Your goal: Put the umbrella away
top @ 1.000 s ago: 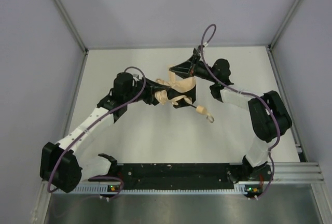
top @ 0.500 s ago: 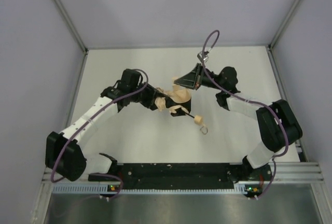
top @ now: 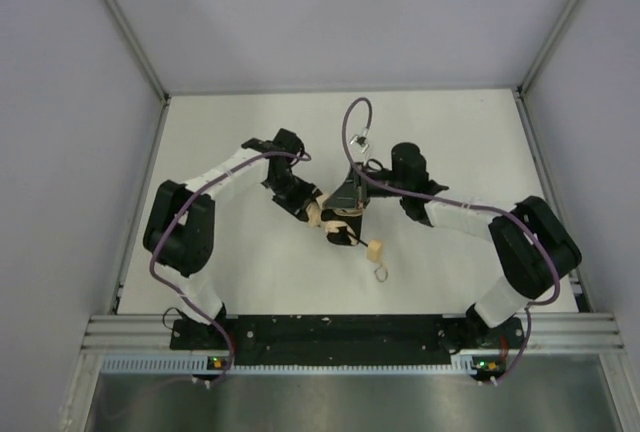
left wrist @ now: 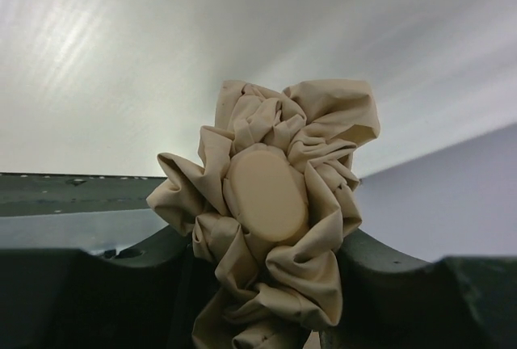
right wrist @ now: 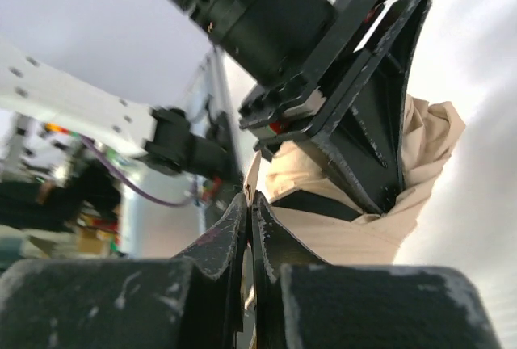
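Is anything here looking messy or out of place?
Yes. On the umbrella, the beige canopy is a crumpled bunch around its oval cap, not folded flat, squeezed in the left gripper. Its handle and loop strap stick out loose toward the near edge.

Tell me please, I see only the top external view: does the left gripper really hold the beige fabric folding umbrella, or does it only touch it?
Observer: It holds it. In the left wrist view the crumpled beige fabric umbrella sits squeezed between the black fingers of the left gripper.
Operator: What part faces that camera?
Observer: A smooth oval tan cap, with fabric bunched all around it.
Operator: And the right gripper?
Observer: In the right wrist view the right gripper is shut, pinching a thin edge of the beige fabric.
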### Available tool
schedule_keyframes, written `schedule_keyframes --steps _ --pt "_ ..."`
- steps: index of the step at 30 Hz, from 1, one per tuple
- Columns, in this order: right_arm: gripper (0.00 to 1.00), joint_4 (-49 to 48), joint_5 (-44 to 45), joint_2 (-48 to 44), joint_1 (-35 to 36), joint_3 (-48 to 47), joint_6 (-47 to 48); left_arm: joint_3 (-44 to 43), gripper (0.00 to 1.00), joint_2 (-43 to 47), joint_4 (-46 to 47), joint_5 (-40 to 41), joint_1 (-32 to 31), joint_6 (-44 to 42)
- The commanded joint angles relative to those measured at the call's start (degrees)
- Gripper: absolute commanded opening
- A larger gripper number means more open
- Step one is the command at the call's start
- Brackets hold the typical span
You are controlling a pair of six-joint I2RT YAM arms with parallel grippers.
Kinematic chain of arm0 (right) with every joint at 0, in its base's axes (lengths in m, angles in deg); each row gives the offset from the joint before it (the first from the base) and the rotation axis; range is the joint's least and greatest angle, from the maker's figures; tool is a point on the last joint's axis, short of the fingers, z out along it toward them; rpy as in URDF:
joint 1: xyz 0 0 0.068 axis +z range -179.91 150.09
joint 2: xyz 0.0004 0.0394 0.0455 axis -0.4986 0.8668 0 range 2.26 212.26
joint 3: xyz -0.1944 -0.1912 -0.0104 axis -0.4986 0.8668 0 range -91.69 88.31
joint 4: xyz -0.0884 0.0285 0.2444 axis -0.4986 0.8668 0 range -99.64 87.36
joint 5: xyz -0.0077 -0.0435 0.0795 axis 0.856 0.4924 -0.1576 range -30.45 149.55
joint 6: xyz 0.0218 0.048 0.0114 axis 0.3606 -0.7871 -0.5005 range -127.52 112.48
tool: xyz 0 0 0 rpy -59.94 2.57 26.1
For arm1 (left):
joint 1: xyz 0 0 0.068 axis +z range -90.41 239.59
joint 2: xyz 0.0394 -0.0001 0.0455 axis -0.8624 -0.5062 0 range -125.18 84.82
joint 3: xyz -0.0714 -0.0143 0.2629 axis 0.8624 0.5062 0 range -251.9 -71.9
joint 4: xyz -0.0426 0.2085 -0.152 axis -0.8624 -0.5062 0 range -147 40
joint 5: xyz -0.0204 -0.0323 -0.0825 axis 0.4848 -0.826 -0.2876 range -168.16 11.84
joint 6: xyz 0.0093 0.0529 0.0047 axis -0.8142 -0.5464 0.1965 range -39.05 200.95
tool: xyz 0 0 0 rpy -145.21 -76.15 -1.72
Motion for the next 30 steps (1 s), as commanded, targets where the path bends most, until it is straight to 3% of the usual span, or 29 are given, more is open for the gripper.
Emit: schedule_keyframes --steps 1,9,18,21,26,30 --pt "0.0 7.7 0.5 -7.1 5.3 -1.7 19.6 -3.1 0.0 -4.3 -8.8 7.8 1.2 -4.4" --pt "0.0 21.6 14.8 -6.9 11.4 -1.6 39.1 -5.4 0.0 -8.0 -9.0 10.7 1.2 -5.2" --pt "0.0 32.6 20.6 -7.2 16.6 -6.5 51.9 -7.9 0.0 -14.4 -7.0 9.2 2.1 -10.7" --pt "0.0 32.3 16.8 -8.2 16.8 -8.6 49.0 -7.7 0.0 -13.6 -6.9 12.2 2.5 -12.6" --pt "0.0 27.1 7.8 -5.5 16.7 -10.1 43.5 -3.3 0.0 -12.0 -1.2 8.1 3.4 -13.0" --pt "0.0 30.9 3.6 -1.8 16.8 -12.3 46.2 -2.9 0.0 -13.7 1.6 2.3 5.2 -17.2"
